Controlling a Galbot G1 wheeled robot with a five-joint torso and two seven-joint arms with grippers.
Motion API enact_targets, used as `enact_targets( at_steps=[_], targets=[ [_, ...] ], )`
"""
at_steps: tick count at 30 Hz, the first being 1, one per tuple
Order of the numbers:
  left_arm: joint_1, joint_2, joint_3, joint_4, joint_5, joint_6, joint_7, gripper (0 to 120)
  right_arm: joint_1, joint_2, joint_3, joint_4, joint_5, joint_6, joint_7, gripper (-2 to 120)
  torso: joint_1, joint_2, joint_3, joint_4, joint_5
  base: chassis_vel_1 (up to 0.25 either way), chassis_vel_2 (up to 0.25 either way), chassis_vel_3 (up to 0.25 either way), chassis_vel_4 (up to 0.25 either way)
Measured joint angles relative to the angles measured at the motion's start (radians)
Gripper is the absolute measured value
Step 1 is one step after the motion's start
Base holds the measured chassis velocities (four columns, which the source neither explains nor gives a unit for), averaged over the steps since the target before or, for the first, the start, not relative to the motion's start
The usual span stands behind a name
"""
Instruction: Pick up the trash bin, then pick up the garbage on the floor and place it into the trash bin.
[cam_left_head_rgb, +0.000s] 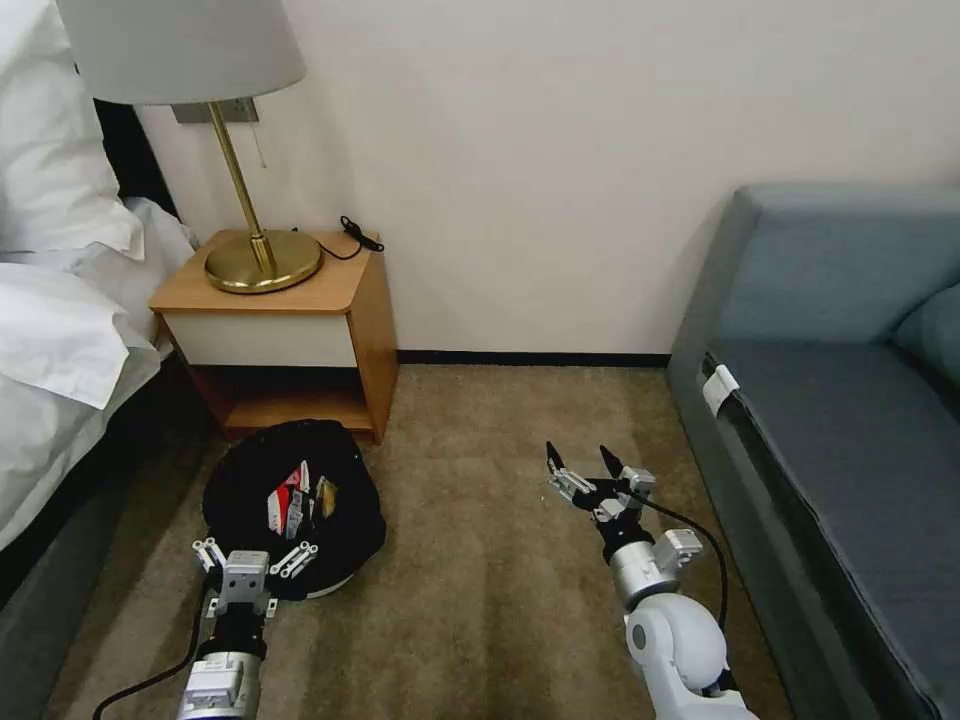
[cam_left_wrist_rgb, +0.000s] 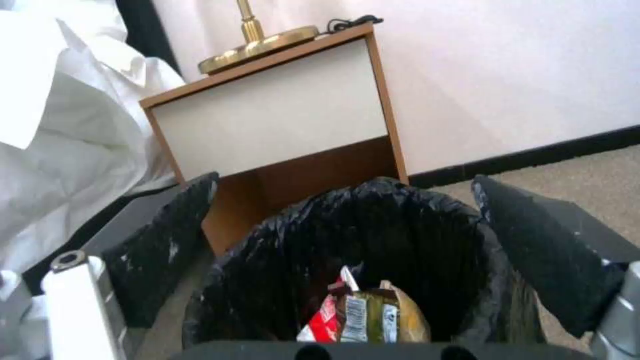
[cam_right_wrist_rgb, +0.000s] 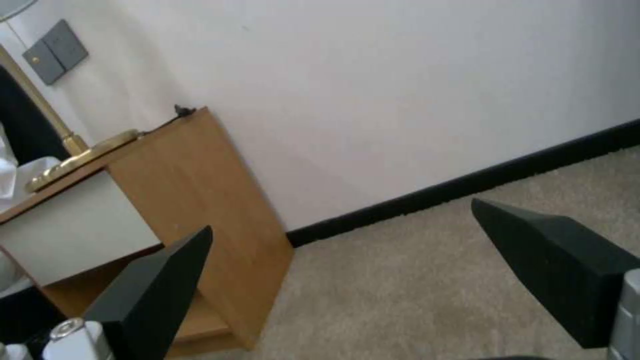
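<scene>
Nightstand (cam_left_head_rgb: 290, 330) stands just behind trash bin (cam_left_head_rgb: 250, 490), left gripper (cam_left_head_rgb: 255, 560) beside it.

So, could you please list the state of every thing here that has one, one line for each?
Round trash bin with crinkled black plastic bag: on the carpet, open-topped, holding litter.
Red-and-white snack packet and other garbage: inside the bin.
Left gripper: open, at the bin's near rim.
Right gripper: open, empty, above bare carpet.
Brass table lamp: upright on the wooden nightstand.

Head view high, looking down, both wrist views low, sharing the nightstand (cam_left_head_rgb: 290, 310).
</scene>
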Motion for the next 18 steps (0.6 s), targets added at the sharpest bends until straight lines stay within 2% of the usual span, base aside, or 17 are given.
enact_targets(
  at_steps=[18],
  targets=[
    [0.000,0.000,0.000,0.000,0.000,0.000,0.000,100,0.000,0.000,0.000,0.000,0.000,0.000,0.000,100,0.000,0.000,0.000,0.0000,0.0000,0.000,0.000,0.000,0.000]
  ],
)
